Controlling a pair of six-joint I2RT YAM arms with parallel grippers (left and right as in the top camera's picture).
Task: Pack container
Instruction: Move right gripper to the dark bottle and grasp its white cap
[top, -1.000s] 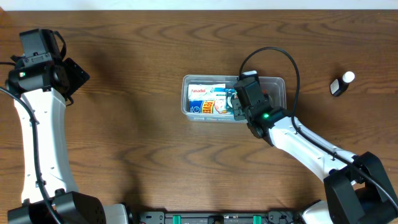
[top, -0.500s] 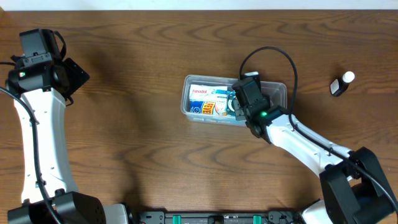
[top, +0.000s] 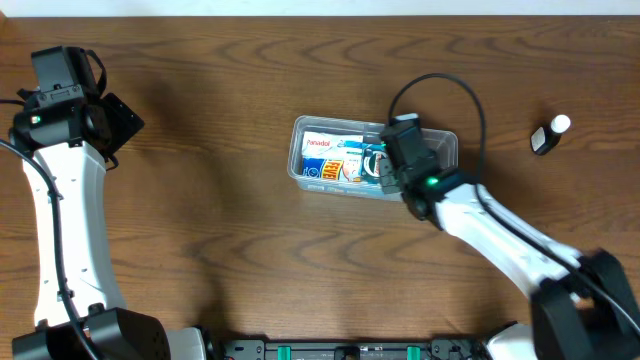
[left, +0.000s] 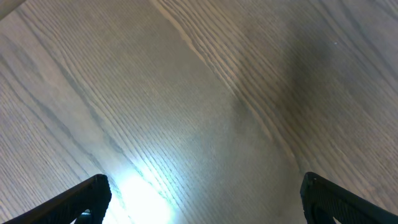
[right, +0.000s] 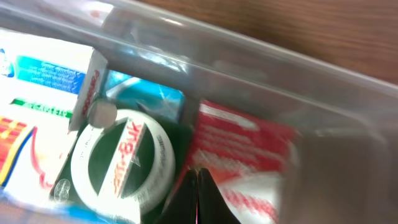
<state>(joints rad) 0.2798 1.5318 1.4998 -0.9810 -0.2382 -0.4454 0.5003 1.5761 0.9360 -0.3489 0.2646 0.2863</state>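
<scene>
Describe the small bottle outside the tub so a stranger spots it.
Start at the brown wooden table and the clear plastic rectangular container in its middle. Look right: the small black bottle with a white cap sits alone, the only item outside it.

Black white-capped bottle (top: 548, 135) lying on wooden table (top: 220, 200).

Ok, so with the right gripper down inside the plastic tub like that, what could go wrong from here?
1. The right gripper sits shut, low between the green box and the red packet. Lifting out could snag one and drag it over the rim.
2. The tub looks light and nothing holds it: the left gripper is open, far away. A sideways move might slide it.
</scene>
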